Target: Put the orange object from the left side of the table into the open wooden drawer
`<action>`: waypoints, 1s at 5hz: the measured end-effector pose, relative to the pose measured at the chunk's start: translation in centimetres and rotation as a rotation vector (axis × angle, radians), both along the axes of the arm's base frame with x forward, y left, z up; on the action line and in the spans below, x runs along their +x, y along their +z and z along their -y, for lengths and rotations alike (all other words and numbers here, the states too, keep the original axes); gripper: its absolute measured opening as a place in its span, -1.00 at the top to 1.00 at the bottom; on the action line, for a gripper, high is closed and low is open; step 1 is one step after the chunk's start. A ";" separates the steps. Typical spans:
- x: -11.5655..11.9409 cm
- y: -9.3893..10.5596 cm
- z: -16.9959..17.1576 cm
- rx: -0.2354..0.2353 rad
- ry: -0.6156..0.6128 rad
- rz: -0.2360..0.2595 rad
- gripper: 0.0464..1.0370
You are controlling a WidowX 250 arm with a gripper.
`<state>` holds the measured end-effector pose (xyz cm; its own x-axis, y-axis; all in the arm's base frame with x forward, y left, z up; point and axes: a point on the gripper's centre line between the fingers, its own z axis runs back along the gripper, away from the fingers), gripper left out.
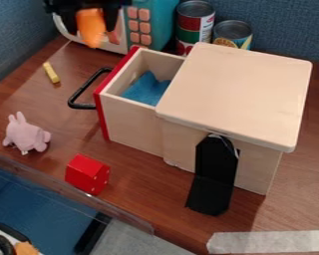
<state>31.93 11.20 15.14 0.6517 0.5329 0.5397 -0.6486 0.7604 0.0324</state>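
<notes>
So the gripper (91, 25) is hanging down at the upper left, just in from the top edge, fingers closed around an orange thing (91, 31). Looks like it's over the front of a teal and white toy microwave (152, 22), left of its pink buttons. Two cans (195, 22) (232, 34) sit right of that, against a blue fabric wall (279, 21). On the brown wood bench (139, 172) there's a wooden box (239, 94) with its red-fronted drawer (132, 119) pulled out, blue cloth (147, 89) inside. Left of it: a yellow stick (51, 72), a pink plush animal (26, 134) and a red block (87, 174). Pale tape (268, 242) runs along the lower right.
</notes>
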 end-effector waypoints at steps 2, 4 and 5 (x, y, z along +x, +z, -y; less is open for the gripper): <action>0.4 -1.9 4.2 -0.006 -0.229 0.045 -0.35; 0.4 -3.0 6.3 -0.028 -0.348 0.069 -0.35; 0.2 -3.1 6.6 -0.046 -0.326 0.061 -0.35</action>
